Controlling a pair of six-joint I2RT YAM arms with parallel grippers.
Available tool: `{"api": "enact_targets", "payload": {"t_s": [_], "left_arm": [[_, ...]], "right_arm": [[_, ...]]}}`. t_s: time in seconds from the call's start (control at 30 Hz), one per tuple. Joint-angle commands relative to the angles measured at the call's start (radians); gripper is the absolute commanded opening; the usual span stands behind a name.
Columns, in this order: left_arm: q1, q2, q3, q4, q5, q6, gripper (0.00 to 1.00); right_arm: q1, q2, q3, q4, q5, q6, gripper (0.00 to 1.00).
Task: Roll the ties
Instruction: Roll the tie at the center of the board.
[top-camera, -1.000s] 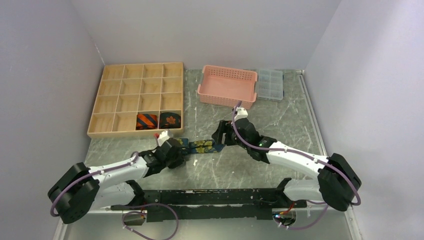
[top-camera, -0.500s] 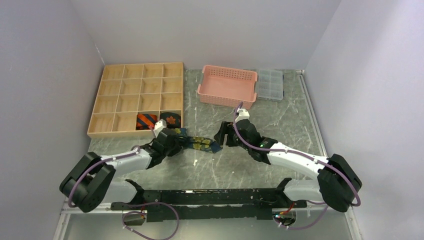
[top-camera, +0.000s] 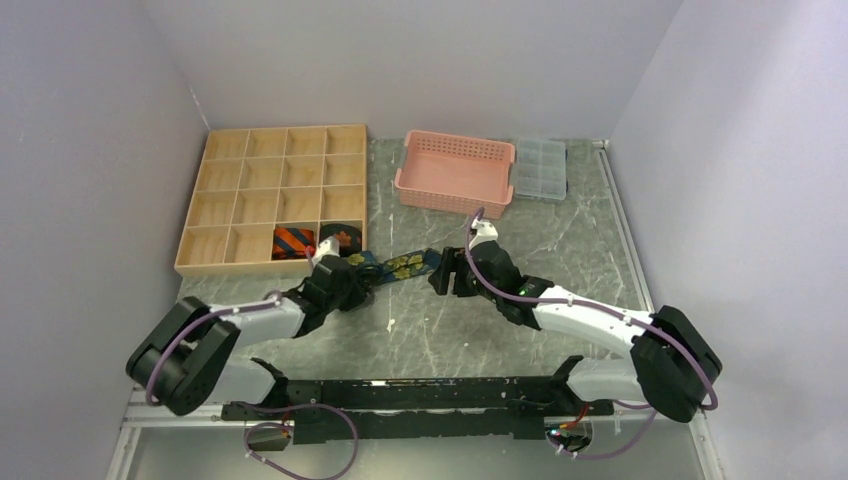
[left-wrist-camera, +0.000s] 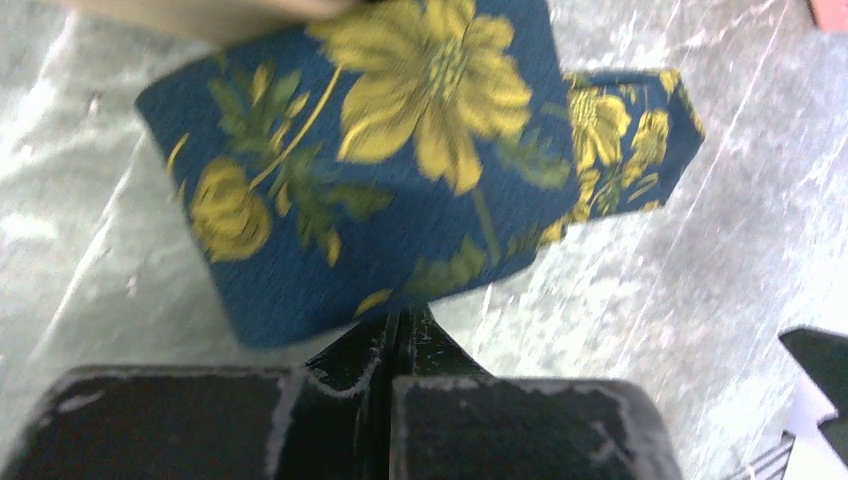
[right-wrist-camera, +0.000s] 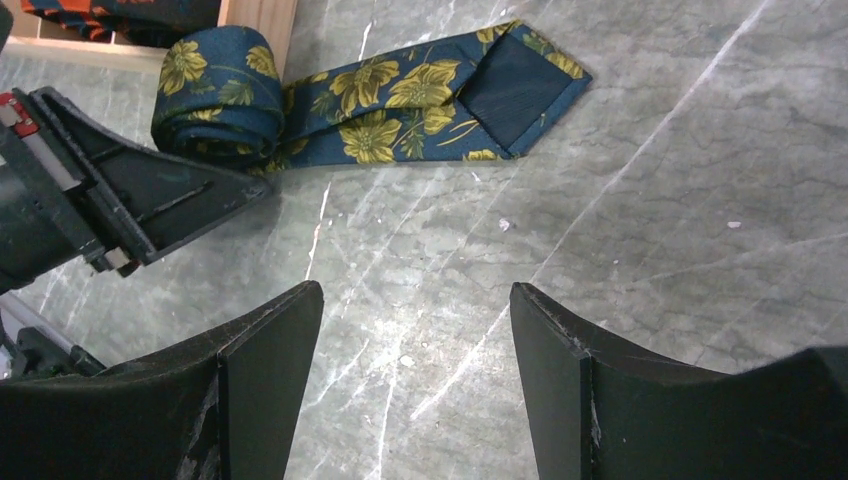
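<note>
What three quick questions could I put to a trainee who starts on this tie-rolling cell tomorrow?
1. True or false: the right gripper holds the dark blue fabric necktie with yellow flowers.
2. How many rolled ties sit in the compartmented wooden tray? A one, B two, C four.
3. Fill in: the flowered tie's rolled end is at the ____ gripper.

Key
1. False: its jaws stand open over the grey marble table, holding nothing.
2. B: an orange-and-black striped tie and a black tie with an orange leaf.
3. Left: the left gripper, shut.
</note>
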Motion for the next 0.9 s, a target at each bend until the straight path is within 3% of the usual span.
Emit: {"api": "enact_targets", "payload": {"t_s": [0.0, 0.17, 0.3, 0.43, 0.63, 0.87], "left_arm": [[0.003, -0.113, -0.082, -0.155, 0.081, 0.084, 0.03], [0.003, -0.313, -0.101, -0.298, 0.129, 0.080, 0.03], [0.003, -0.406, -0.060, -0.423, 0.035, 0.079, 0.03], [0.006, -0.278, 0.026, -0.497, -0.051, 0.110, 0.03], [0.008, -0.090, 0.013, -0.341, -0.029, 0.100, 0.03], [0.030, -0.030, 0.009, -0.254, -0.098, 0.074, 0.03]], "right_arm": [[-0.002, 0.029, 0.001, 0.063, -0.040, -0.006, 0.73], [-0.002, 0.057, 0.002, 0.089, -0.057, 0.000, 0.72], [-0.001, 0.086, 0.003, 0.110, -0.074, 0.013, 0.72], [0.000, 0.098, 0.009, 0.114, -0.086, 0.021, 0.71], [0.000, 0.093, 0.020, 0.093, -0.080, 0.014, 0.71], [-0.001, 0.099, 0.023, 0.085, -0.073, 0.009, 0.71]]}}
